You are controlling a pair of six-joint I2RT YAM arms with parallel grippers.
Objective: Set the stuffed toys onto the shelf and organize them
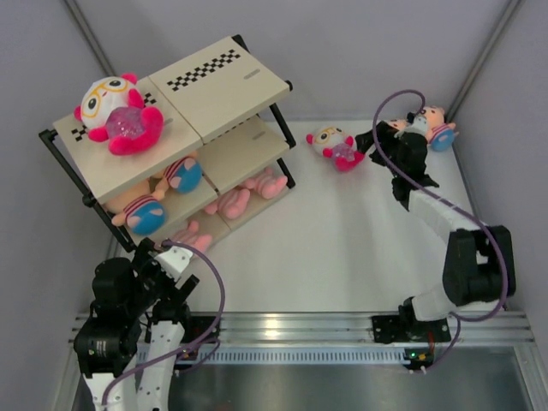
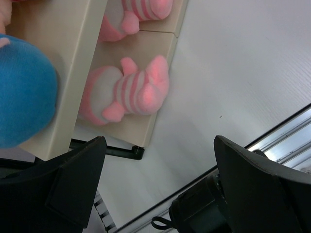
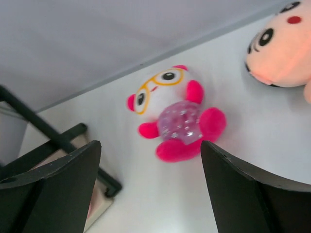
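My right gripper (image 3: pixel 149 145) hangs at the far right of the table (image 1: pixel 342 248), fingers spread wide with nothing between them. Just beyond it lies a white-headed toy with yellow glasses (image 3: pixel 177 114), and a peach-faced toy (image 3: pixel 279 48) sits to its right. My left gripper (image 2: pixel 159 141) is spread and empty by the near left corner of the shelf (image 1: pixel 223 86), whose lowest board holds a pale pink striped toy (image 2: pixel 129 92).

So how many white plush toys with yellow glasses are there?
2. The bigger glasses toy sits on the beige three-tier shelf's top board; the smaller glasses toy lies on the white table right of it. Others may be hidden.
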